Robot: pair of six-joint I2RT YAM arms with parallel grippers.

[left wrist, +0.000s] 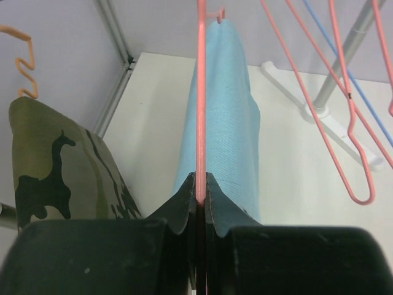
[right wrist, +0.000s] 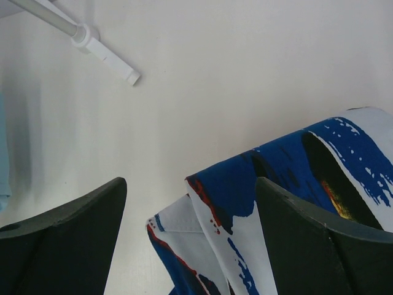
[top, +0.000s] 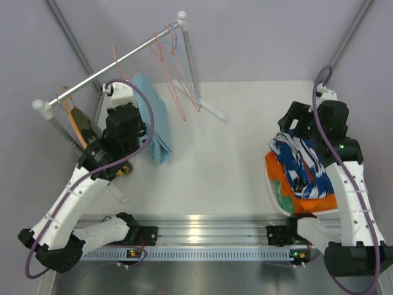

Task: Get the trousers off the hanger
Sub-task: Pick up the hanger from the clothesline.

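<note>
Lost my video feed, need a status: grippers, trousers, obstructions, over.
Left gripper shut on pink hanger carrying light blue trousers. Right gripper open over blue-and-white trousers. Camouflage trousers hang alongside.

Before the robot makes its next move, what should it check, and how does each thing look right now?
1. Hold: the left gripper is shut on the pink hanger: ok.
2. Load: the light blue trousers hang on that hanger, not yet off: ok.
3. Free hand: the right gripper is open: ok.
4. Reach: the right gripper is near the light blue trousers: not ok; it hovers over the blue-and-white trousers across the table.
5. Clearance: the camouflage trousers are clear of the left gripper: cannot tell.
</note>
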